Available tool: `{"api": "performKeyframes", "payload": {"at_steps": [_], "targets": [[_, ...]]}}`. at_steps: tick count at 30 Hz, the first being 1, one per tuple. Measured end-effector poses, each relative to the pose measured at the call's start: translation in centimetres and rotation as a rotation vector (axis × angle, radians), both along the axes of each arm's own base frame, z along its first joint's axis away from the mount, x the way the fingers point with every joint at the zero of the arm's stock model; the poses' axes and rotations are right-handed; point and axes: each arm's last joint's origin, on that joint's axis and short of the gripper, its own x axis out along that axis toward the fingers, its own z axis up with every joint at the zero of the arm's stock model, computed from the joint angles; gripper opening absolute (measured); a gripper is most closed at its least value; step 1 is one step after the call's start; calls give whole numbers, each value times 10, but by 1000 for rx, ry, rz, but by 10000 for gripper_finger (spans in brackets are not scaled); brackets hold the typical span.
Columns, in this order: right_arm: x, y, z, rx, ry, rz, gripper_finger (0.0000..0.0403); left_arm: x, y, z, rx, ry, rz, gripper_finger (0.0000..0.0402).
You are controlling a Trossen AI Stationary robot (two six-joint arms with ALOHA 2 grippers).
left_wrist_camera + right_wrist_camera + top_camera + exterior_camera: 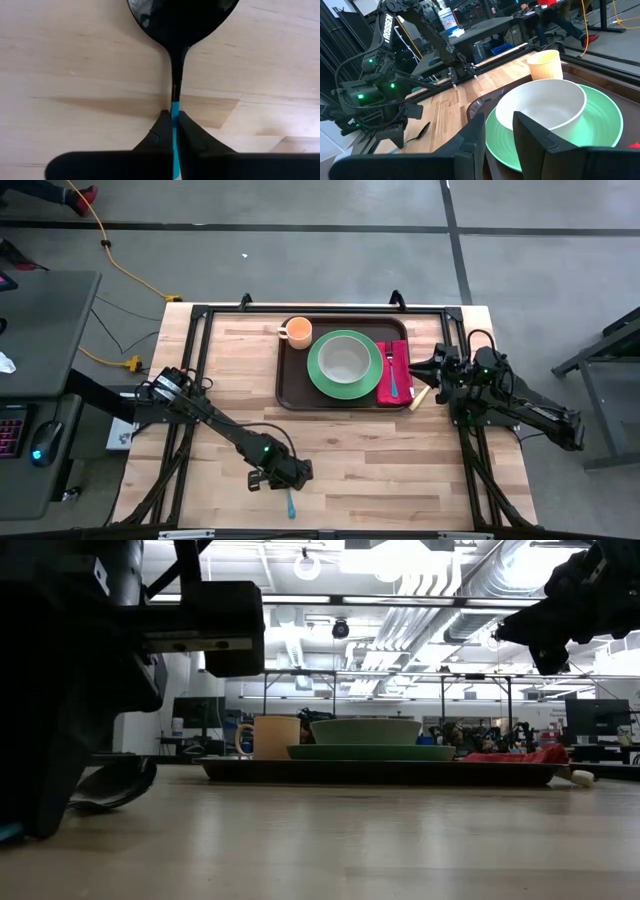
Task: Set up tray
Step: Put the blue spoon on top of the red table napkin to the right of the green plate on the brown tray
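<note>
A spoon with a black bowl (180, 20) and a blue handle lies along the wooden table near its front edge. My left gripper (284, 476) stands over it and is shut on the handle (174, 117). The handle's blue end (291, 506) sticks out toward the near edge. The dark brown tray (292, 388) sits at the far middle. It holds a pale cup (298, 332), a green plate (322, 375) with a pale bowl (345, 358), and a red napkin (388, 385) with a blue-handled utensil. My right gripper (499, 134) is open and empty above the tray's right end (437, 373). My left gripper pinches the spoon's blue handle (175, 106) between its two fingertips, just behind where the black neck begins. The fingers come from above, pointing down, and lie across the handle. The spoon sits low at the table; I cannot tell whether its bowl (110, 785) rests on it.
A small pale object (421, 397) lies on the table beside the tray's right rim. Black frame rails run along the table's left, right and far sides. Bare wood lies between the tray and the near edge.
</note>
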Motion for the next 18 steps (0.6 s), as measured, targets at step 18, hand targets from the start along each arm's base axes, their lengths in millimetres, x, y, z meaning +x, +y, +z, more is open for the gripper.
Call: {"api": "performKeyframes", "payload": {"at_steps": [18], "targets": [[0,0,-1,64,4,-6,78,1,1,0,63,-37,13,31]]}}
